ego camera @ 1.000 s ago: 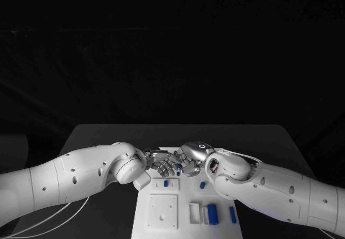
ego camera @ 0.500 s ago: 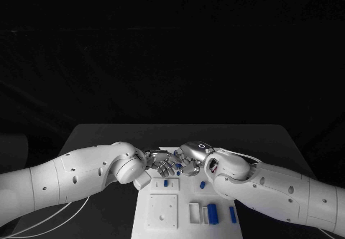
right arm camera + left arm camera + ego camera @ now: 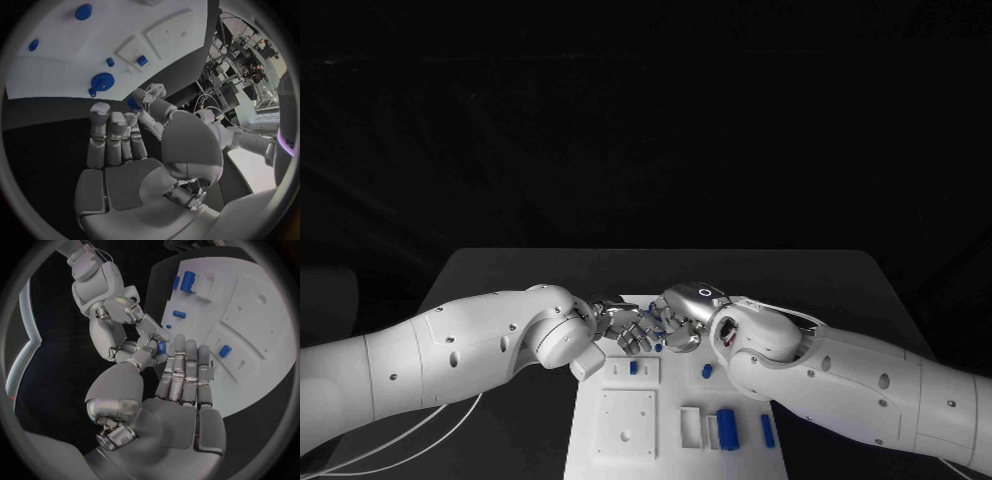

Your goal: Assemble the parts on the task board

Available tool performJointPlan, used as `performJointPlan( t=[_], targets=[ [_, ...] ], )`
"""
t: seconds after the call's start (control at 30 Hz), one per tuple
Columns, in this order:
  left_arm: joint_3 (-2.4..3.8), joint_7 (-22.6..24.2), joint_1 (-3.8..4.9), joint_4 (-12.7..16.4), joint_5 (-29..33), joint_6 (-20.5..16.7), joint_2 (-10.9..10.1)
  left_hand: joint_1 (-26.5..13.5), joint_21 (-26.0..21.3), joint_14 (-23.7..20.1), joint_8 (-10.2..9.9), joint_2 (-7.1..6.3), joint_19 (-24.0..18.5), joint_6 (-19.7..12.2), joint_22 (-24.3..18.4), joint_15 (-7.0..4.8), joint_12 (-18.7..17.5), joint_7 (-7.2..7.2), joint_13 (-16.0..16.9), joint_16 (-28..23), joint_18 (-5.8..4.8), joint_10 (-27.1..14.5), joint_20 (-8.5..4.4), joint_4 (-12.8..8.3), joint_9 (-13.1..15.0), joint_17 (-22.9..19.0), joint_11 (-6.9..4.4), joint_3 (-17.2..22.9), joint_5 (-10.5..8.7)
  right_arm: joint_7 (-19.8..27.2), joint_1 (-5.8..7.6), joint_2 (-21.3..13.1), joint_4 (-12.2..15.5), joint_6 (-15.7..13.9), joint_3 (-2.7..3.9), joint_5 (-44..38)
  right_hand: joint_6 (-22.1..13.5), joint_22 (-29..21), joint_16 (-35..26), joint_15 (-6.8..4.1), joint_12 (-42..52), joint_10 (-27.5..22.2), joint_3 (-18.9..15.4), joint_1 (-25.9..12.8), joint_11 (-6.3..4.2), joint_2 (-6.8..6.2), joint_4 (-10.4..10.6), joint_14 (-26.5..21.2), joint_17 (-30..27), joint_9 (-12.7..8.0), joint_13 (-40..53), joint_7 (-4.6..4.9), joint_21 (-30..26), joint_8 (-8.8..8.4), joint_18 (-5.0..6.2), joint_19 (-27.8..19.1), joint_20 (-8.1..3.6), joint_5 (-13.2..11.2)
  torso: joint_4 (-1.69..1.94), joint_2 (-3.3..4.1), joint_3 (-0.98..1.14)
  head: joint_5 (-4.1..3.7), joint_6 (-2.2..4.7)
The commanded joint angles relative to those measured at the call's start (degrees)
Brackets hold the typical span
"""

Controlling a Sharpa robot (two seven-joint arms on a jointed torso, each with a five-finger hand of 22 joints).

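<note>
Both hands meet above the far end of the white task board (image 3: 672, 400). My left hand (image 3: 620, 324) is part open near a small blue part (image 3: 161, 346), its fingers held straight and together. Fingertips of my right hand (image 3: 678, 322) reach in from the other side and pinch that part. In the right wrist view a blue part (image 3: 133, 103) sits between that hand's thumb tip and a fingertip. From the head camera only a speck of blue part (image 3: 656, 320) shows between the two hands.
On the board lie a blue part (image 3: 632, 368) in a recess, another (image 3: 705, 371) beside it, and two longer ones (image 3: 726, 424) (image 3: 766, 430) by a white block (image 3: 691, 427). A square plate (image 3: 626, 424) sits near the front. A blue knob (image 3: 102, 81) stands at the far end.
The left hand's fingers have closed slightly. The arms and the parts on the board have stayed put.
</note>
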Motion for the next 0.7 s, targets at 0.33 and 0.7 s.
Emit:
performJointPlan(
  t=[0.33,0.7],
  targets=[
    [0.1,1.1,0.09,-0.4,1.8,-1.5,0.6,1.4,0.2,0.9,0.7,0.99,0.7,1.0,0.1,-0.34,0.4,-0.24,-0.4,0.7,0.24,1.1,-1.57,0.0,-0.1,-0.1,-0.4,-0.5,0.0,-0.5,-0.06,0.3,0.5,1.7,-0.04,-0.9,2.1,0.7,0.2,-0.28,-0.1,0.3,0.4,0.0,-0.02,0.08,0.1,0.0,-0.1,1.4,-0.1,1.71,0.3,1.5,2.6,0.4,-0.06,-0.3,-0.05,0.02,-0.01,0.07,0.03],
    [0.1,1.6,0.08,-0.7,4.5,-3.9,0.6,6.3,0.0,2.5,1.7,3.09,1.1,2.4,0.2,-1.06,-0.2,-0.93,-1.5,1.0,-0.09,3.3,-2.14,-0.2,-0.3,-0.4,-1.06,0.0,1.14,-1.1,-0.06,0.6,0.4,1.9,-0.04,-0.9,2.1,0.7,0.2,-0.28,-0.1,0.4,0.5,0.0,-0.02,0.01,0.2,0.1,-0.1,1.4,-0.1,1.7,0.3,1.5,2.6,0.4,-0.05,-0.3,0.03,-0.01,-0.01,0.04,-0.08]
  ],
)
